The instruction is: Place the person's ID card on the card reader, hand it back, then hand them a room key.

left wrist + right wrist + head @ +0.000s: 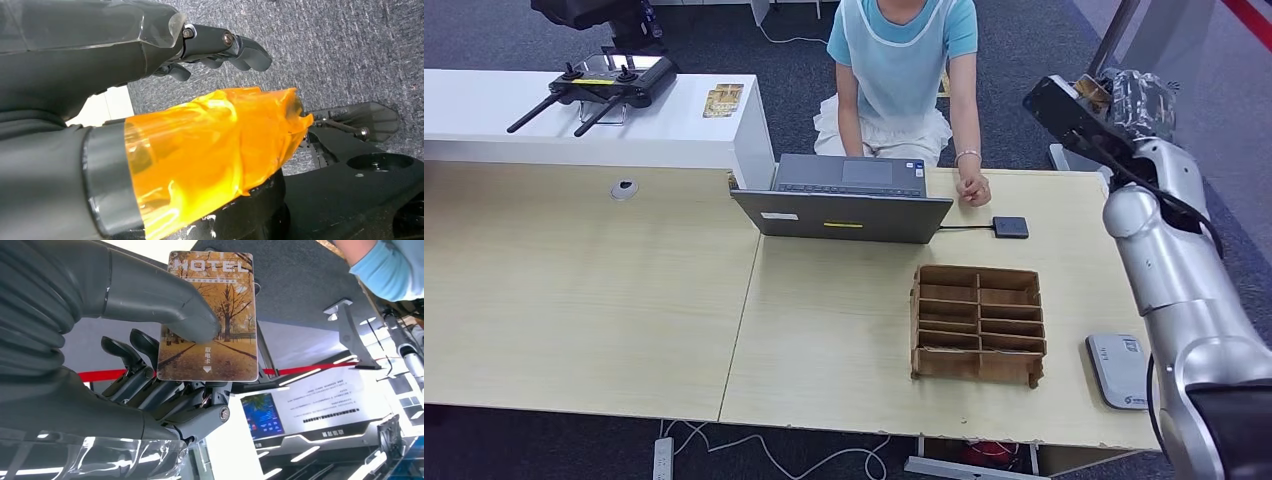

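- Right robot hand (150, 365): raised high at the counter's right end, thumb pressing a room key (207, 315) flat against the fingers; card face reads "HOTEL" over an autumn tree scene.
- Left robot hand (215, 47): hangs low over grey carpet, fingers curled inward with nothing in them; thumb wrapped in orange film.
- Person (904, 70): seated behind the counter (574, 290), one hand (973, 187) resting on its edge beside the laptop (844, 200); that hand is not yet reaching for the key.
- Card reader (1119, 368): white unit near the counter's right front edge, nothing lying on it.
- Wooden divided tray (977, 322): just left of the reader; contents not discernible.
- ID card: not located.
- Status, judged: ID steps appear complete; key is in hand, and delivery to the person remains.
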`<state>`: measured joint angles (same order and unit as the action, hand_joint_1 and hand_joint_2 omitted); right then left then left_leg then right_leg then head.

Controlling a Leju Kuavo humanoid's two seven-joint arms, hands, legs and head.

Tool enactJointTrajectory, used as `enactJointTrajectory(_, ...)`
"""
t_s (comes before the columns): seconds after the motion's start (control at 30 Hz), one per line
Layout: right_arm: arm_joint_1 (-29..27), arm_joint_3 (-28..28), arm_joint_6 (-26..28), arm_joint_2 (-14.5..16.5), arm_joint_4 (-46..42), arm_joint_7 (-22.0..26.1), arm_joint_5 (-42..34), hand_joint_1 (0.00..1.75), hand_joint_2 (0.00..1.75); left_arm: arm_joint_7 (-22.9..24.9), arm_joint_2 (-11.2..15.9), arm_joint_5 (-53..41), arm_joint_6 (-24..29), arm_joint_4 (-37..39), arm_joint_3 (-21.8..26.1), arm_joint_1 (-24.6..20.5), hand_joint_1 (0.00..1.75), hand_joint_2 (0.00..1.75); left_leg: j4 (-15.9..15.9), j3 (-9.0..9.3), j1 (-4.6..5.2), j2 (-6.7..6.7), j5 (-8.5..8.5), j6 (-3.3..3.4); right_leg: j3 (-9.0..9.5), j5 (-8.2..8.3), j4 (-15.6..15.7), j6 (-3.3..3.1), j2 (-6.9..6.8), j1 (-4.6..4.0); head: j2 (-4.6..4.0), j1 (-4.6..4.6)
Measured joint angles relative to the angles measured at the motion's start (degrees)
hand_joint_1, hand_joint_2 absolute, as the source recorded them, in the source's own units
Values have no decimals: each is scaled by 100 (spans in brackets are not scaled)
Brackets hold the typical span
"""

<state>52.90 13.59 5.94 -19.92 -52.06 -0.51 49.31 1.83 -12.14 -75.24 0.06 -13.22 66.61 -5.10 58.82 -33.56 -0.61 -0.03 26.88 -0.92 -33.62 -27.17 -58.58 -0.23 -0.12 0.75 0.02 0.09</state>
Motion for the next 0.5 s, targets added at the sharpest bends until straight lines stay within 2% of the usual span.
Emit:
enactJointTrajectory(0.1,323,326,190,339,411,-62,503,175,175,8,10,-23,-8,0,-8,-1,0,0,1,0,1,-3,0,0,0,1,1,0,-4,0,1,0)
enactJointTrajectory(0.5,597,527,498,642,1099,-82,976,175,175,23,31,-23,-54,0,-19,2,0,0,1,-1,0,-8,0,0,-1,0,1,0,-9,0,-1,0)
